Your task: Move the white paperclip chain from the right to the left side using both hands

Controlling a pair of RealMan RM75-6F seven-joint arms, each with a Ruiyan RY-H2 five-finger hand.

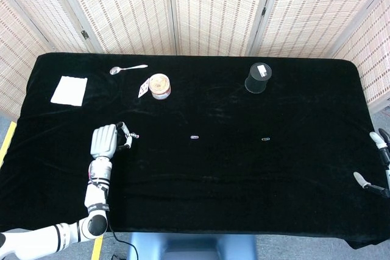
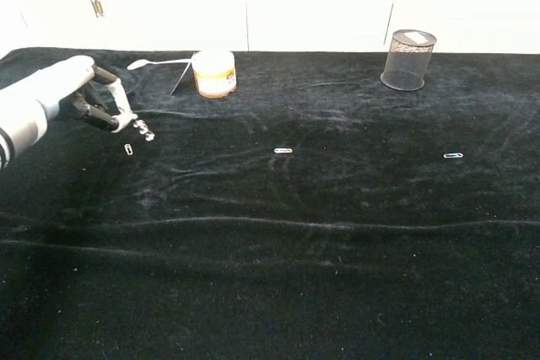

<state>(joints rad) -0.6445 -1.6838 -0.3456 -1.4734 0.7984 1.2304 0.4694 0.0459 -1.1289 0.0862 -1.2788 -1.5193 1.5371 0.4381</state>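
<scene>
The white paperclip chain (image 2: 140, 131) is short and pale; its upper end sits in the fingertips of my left hand (image 2: 74, 95), and a separate loose paperclip lies on the black cloth just below. From the head view the chain (image 1: 130, 135) pokes out to the right of the left hand (image 1: 104, 140), at the table's left side. Only parts of my right hand (image 1: 379, 161) show, at the far right edge of the head view, off the table's corner. Its fingers are apart with nothing between them.
A spoon (image 1: 128, 68), a small jar (image 1: 159, 86) with a card beside it and a white napkin (image 1: 69, 90) lie at the back left. A black mesh cup (image 1: 258, 77) stands at the back right. Two loose paperclips (image 1: 195, 137) (image 1: 265, 139) lie mid-table.
</scene>
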